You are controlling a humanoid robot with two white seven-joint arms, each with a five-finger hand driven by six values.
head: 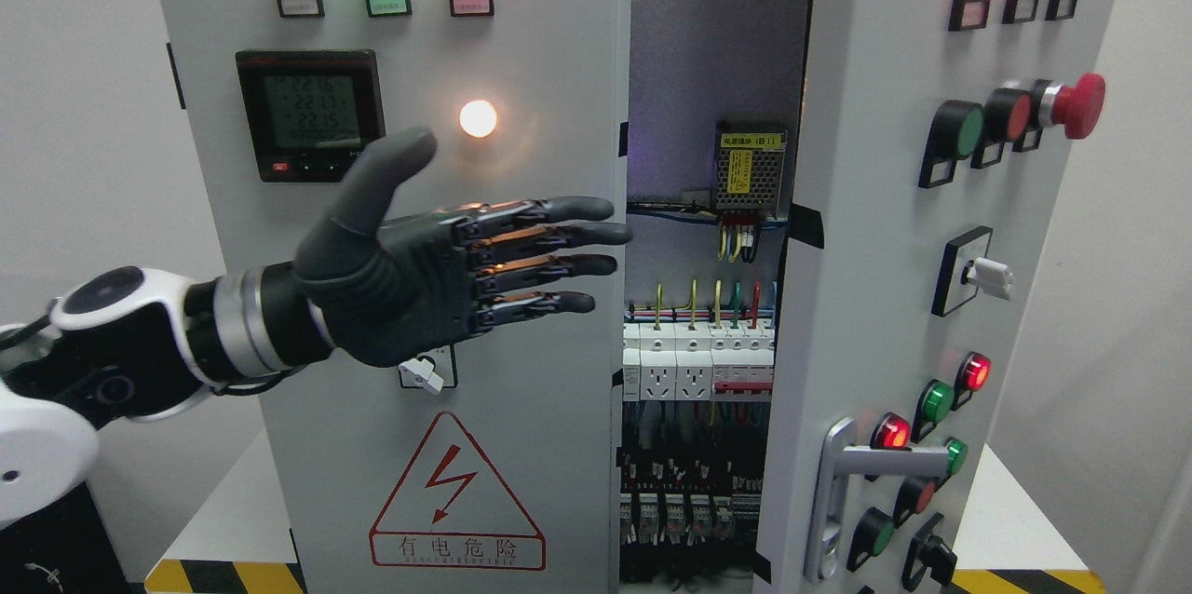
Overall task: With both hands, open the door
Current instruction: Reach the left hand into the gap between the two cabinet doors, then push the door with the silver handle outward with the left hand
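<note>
Before cabinet front, left hand [438, 263] hovers flat, fingers [568, 245] stretched out, thumb up, grasping nothing; fingertips reach free edge of left door [521, 371]. Right hand not visible. Right door [875, 203] swung ajar toward camera, lever handle [843, 482] low on it; gap between doors shows breakers [694, 361] and wiring inside. Left door looks shut or nearly so. Judgement: task partway — right door partly open, yet to be opened wide.
</note>
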